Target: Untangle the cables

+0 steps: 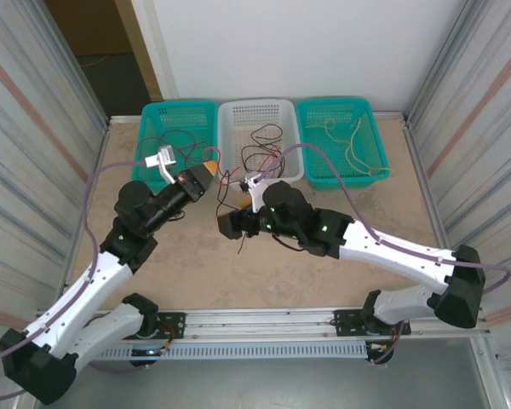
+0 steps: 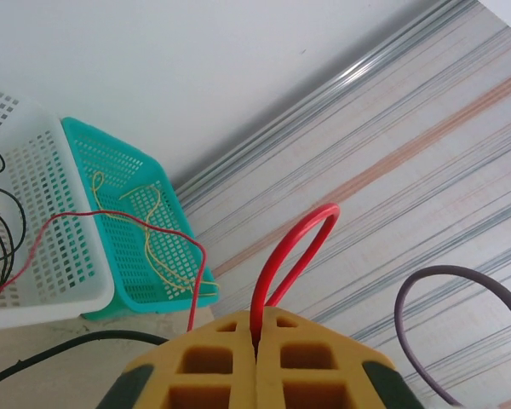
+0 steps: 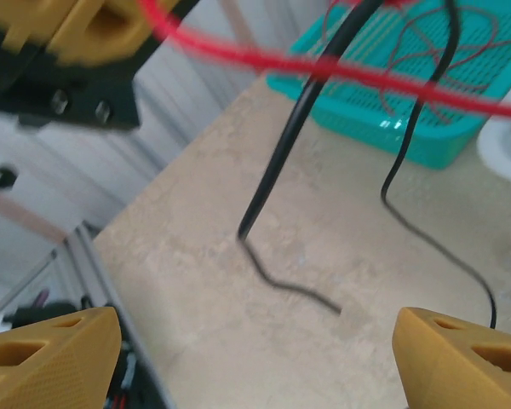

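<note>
Beige tabletop (image 1: 324, 273): left gripper (image 2: 257, 341) clamps the red cable (image 2: 294, 247) aloft (likely to draw it clear); right gripper (image 3: 255, 328) spread wide below the black cable (image 3: 281, 162).

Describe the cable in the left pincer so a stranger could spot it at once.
Find the white basket, the middle of three at the back. By its near left corner, the left pincer is shut on a thin cable that loops up past the tips. It is bright red, whereas the strands around it are black or dark red.
</note>
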